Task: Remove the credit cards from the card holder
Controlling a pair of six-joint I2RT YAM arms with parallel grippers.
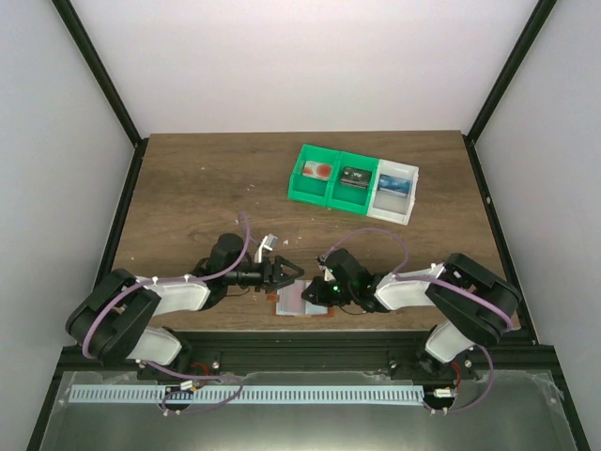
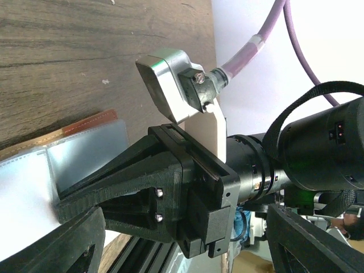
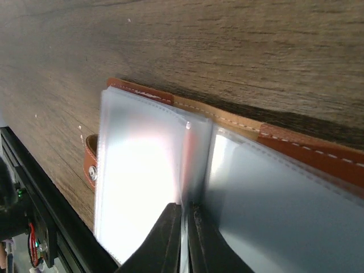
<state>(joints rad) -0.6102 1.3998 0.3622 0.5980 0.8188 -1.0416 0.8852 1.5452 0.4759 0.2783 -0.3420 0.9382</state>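
The reddish-brown card holder (image 1: 299, 304) lies open on the table by the front edge, its pale clear pockets facing up (image 3: 142, 170). My right gripper (image 3: 185, 227) is shut on the edge of a middle pocket leaf; a faint red tint shows behind that leaf. My left gripper (image 1: 285, 273) is open, its fingers (image 2: 68, 239) spread wide just left of the holder (image 2: 51, 165) and facing the right gripper. A white card with a red mark (image 1: 317, 171) and a blue card (image 1: 395, 184) lie in bins at the back.
Green bins (image 1: 331, 193) and a white bin (image 1: 394, 209) stand in a row at the back right; the middle bin holds a dark item (image 1: 354, 178). The black frame rail (image 1: 300, 338) runs just in front of the holder. The right arm's camera mount (image 2: 170, 79) is close to my left gripper.
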